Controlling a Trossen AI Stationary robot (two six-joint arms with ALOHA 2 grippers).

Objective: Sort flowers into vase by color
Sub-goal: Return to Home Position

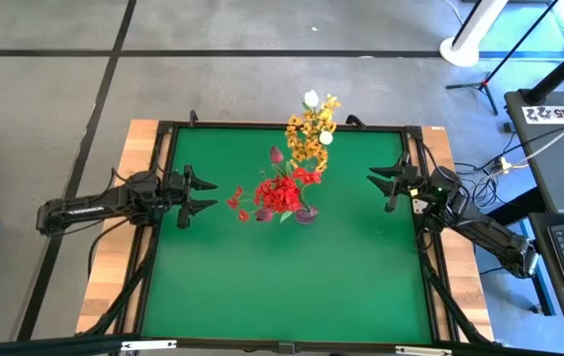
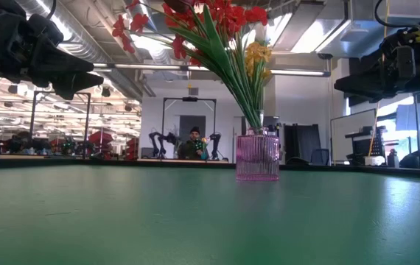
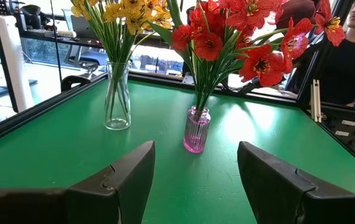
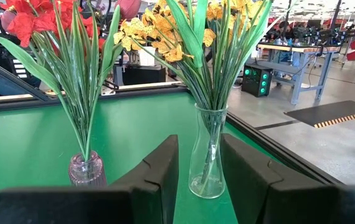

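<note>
The red flowers (image 1: 278, 194) stand with their stems in a ribbed pink vase (image 1: 306, 214) near the table's middle. It also shows in the low view (image 2: 257, 157) and the left wrist view (image 3: 196, 129). A dark red tulip bud (image 1: 276, 155) rises among them. The yellow-orange flowers (image 1: 311, 133) and white buds (image 1: 312, 99) stand in a clear glass vase (image 3: 116, 99) by the far edge. My left gripper (image 1: 203, 194) hovers open, left of the pink vase. My right gripper (image 1: 387, 184) hovers mostly shut, right of both vases, facing the clear vase (image 4: 207, 155).
The green mat is framed by a black rail (image 1: 292, 126), and the clear vase stands close to its far side. A person (image 3: 352, 50) is beyond the table's right edge, and another (image 2: 194, 143) is far off in the room. Bare mat (image 1: 282, 287) lies toward the near edge.
</note>
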